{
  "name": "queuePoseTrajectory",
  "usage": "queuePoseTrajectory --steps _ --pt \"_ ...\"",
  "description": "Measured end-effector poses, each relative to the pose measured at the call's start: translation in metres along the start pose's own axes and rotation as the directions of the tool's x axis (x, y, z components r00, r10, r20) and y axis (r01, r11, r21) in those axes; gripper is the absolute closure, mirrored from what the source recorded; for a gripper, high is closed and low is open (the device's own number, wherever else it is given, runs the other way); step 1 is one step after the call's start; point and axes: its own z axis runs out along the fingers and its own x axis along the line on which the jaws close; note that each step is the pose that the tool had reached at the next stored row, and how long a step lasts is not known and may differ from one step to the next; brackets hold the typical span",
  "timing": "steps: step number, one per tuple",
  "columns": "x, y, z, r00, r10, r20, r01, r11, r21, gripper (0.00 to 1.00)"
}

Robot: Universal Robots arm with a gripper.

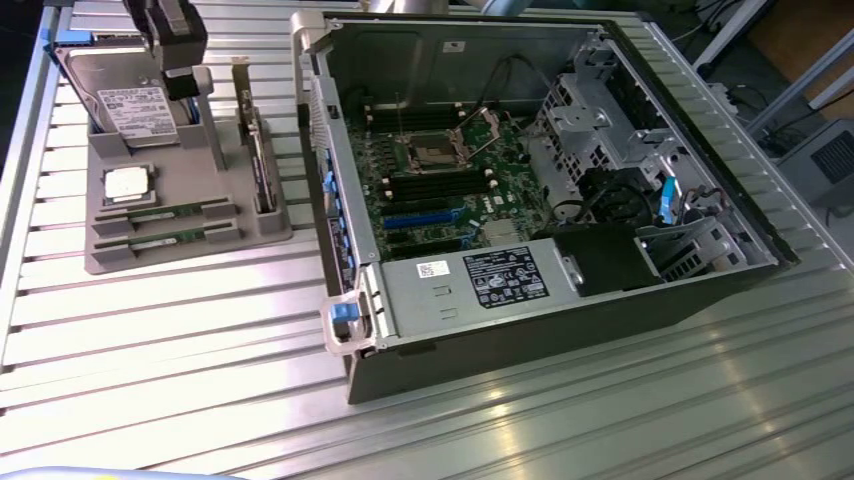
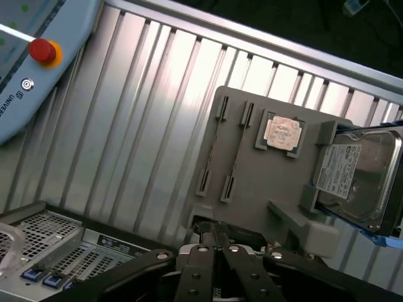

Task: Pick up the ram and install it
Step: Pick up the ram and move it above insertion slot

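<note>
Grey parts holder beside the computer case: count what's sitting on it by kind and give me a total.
Ram sticks: 2
Processor chip: 1
Hard drive: 1
Expansion card: 1
Total: 5

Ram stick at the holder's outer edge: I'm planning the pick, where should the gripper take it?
Mid-length, pinching its flat faces from above: the ram appears to stand on edge in the gray holder, ends caught in brackets, long top edge free.
</note>
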Motion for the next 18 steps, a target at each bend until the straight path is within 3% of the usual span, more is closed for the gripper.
queuePoseTrajectory --steps 3,8,12,18 --pt "0.0000 0.0000 0.0000 0.9990 -0.045 -0.0029 0.045 0.9990 0.0001 0.90" --pt "0.0000 0.0000 0.0000 0.9921 -0.125 -0.0077 0.125 0.9921 0.0002 0.90" --pt "0.0000 0.0000 0.0000 0.9813 -0.192 -0.0128 0.192 0.9814 -0.0006 0.90" --pt "0.0000 0.0000 0.0000 0.9579 -0.286 -0.0216 0.286 0.9582 -0.0034 0.90"
